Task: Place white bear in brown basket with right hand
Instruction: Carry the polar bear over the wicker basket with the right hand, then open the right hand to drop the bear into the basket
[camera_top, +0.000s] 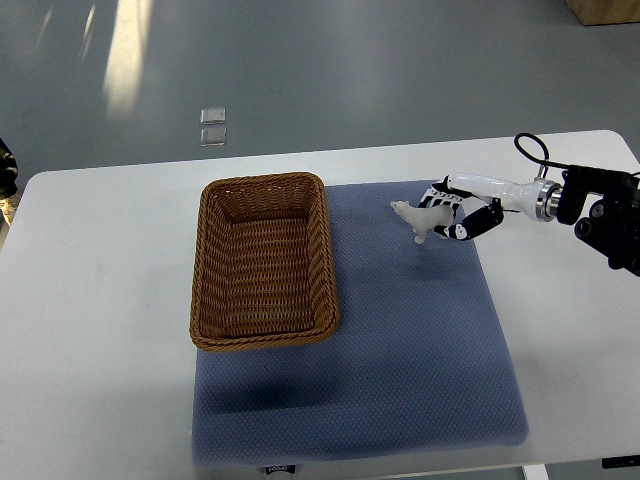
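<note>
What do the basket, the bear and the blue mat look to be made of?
Brown basket: woven wicker or rattan, visible weave, matte. White bear: probably hard plastic or resin, smooth, no visible fur. Blue mat: likely fabric or foam, fine dotted texture, matte.

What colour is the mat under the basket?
Blue-grey with a fine dotted texture, the mat shows in the top view.

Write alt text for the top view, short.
The right robot hand grips a white bear above a blue mat, to the right of an empty brown wicker basket. Mat and basket sit on a white table; the left arm is out of view.
</note>
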